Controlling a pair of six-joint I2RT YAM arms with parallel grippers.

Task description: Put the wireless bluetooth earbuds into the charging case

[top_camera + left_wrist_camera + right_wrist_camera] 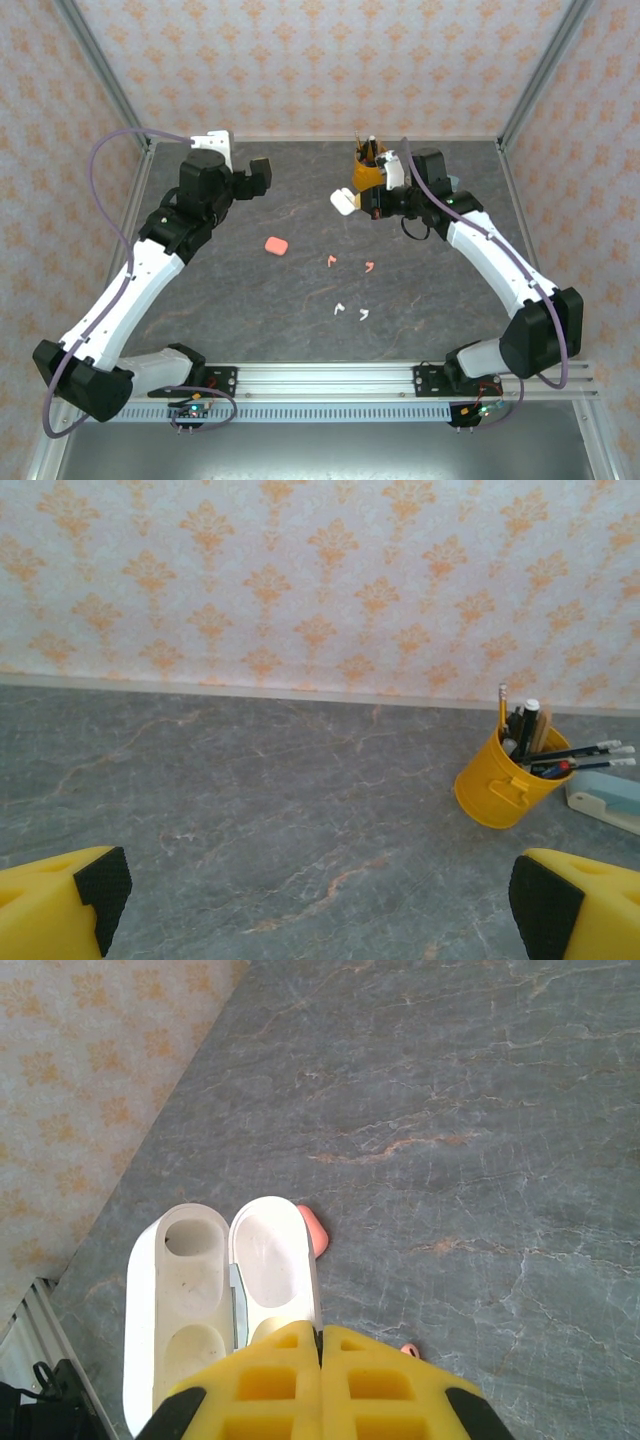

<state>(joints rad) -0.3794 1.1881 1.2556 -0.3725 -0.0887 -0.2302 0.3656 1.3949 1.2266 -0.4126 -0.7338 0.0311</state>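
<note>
Okay, earbuds (369, 267) look tiny, light, slick: pinch the body with your spread left gripper (320, 885); right gripper (320, 1345) clamps the white case (180, 1290).

Four earbuds (332, 260) (369, 267) (340, 308) (363, 314), two cases (275, 245) (344, 201), one cup (368, 174)

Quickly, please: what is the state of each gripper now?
Left gripper: open, holding nothing.
Right gripper: closed on the open white charging case.
</note>
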